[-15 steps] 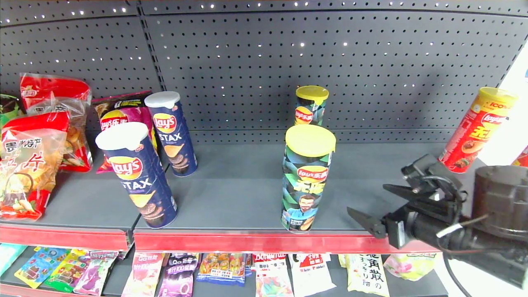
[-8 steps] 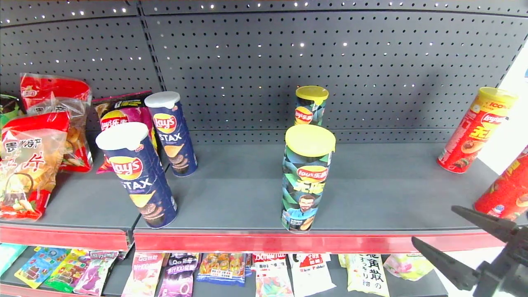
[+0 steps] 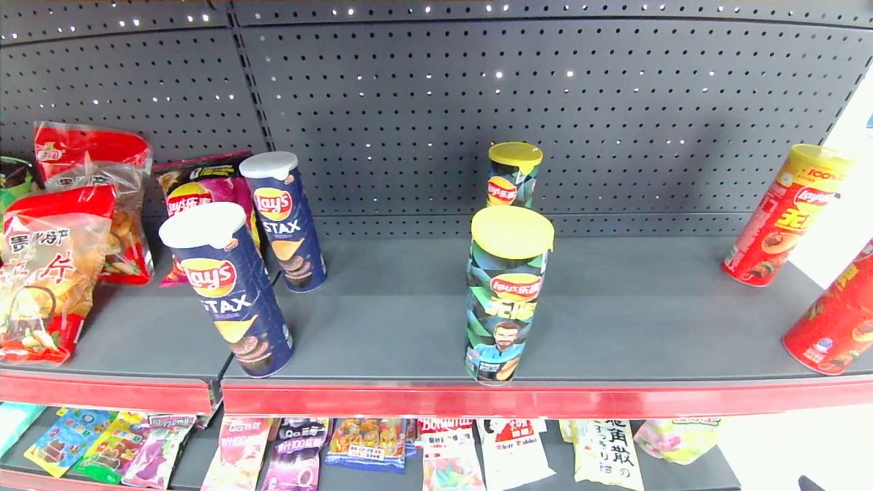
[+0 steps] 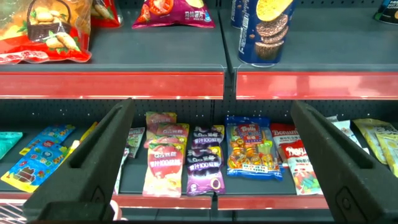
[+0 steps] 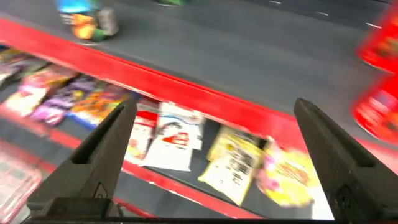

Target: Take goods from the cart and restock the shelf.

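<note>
The grey shelf point(image 3: 409, 307) carries two blue crisp cans point(image 3: 228, 286) point(image 3: 283, 218), two green cans with yellow lids point(image 3: 508, 293) point(image 3: 513, 174) and two red cans point(image 3: 788, 215) point(image 3: 829, 320) at the right end. My left gripper point(image 4: 211, 106) is open and holds nothing. It hangs in front of the shelf's red front edge point(image 4: 112, 84), level with the lower shelf. My right gripper point(image 5: 214, 104) is also open and holds nothing, below the red edge point(image 5: 205, 93) near the red cans point(image 5: 379, 81).
Red snack bags point(image 3: 48, 273) and a purple crisp bag point(image 3: 204, 187) fill the shelf's left end. Bare shelf lies between the green and red cans. Several small snack packets point(image 3: 436, 450) point(image 4: 186, 165) line the lower shelf.
My right arm has pulled back from the shelf, down and to the right, and left the head view. The near red can at the right end now stands uncovered.
</note>
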Motion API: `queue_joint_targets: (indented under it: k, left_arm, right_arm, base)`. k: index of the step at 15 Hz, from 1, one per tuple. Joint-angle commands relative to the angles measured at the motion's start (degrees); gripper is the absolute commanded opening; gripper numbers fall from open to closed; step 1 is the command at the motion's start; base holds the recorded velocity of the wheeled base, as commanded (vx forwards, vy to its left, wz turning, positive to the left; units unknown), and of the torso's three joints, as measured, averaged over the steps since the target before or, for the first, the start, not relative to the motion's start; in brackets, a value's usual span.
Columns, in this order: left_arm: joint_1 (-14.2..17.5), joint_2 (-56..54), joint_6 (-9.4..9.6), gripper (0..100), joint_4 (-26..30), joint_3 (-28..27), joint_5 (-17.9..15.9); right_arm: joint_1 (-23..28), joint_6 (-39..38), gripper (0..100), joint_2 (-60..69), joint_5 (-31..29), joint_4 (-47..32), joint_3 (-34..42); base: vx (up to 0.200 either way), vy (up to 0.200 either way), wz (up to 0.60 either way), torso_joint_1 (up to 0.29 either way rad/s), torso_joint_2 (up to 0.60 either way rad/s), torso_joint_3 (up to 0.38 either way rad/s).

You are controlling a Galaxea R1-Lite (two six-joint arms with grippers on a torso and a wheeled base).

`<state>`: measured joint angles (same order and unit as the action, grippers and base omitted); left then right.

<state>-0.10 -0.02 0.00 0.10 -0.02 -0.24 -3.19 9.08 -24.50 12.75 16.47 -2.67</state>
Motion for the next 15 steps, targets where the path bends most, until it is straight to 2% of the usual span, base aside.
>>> queue_joint_targets:
  k: [1, 3, 5, 9, 12, 15]
  left_arm:
    - [0.01, 0.02, 0.00, 100, -0.01, -0.06, -0.02]
    - [0.01, 0.02, 0.00, 100, -0.01, 0.02, -0.02]
    - [0.01, 0.02, 0.00, 100, -0.01, 0.02, -0.02]
    - [0.01, 0.02, 0.00, 100, -0.01, 0.02, -0.02]
    - [0.01, 0.02, 0.00, 100, -0.01, -0.06, -0.02]
    - [0.01, 0.02, 0.00, 100, -0.01, -0.06, -0.02]
  right_arm:
    - [6.71, -0.21, 100, 11.67, 0.34, -3.99, 0.56]
    - [14.53, -3.37, 100, 18.35, 2.98, -8.30, 2.67]
    - [14.71, -4.25, 100, 18.97, 2.37, -12.95, 2.67]
    - [14.71, -5.13, 100, 18.97, 1.31, -13.22, 2.67]
    - [15.32, -10.93, 100, 18.88, 1.31, -13.04, 2.67]
    - [15.23, -10.31, 100, 18.88, 1.57, -13.31, 2.67]
  base:
    - [0.000, 0.000, 0.00, 0.000, 0.00, 0.000]
    - [0.000, 0.000, 0.00, 0.000, 0.00, 0.000]
    - [0.000, 0.000, 0.00, 0.000, 0.00, 0.000]
    - [0.000, 0.000, 0.00, 0.000, 0.00, 0.000]
    - [0.000, 0.000, 0.00, 0.000, 0.00, 0.000]
    - [0.000, 0.000, 0.00, 0.000, 0.00, 0.000]
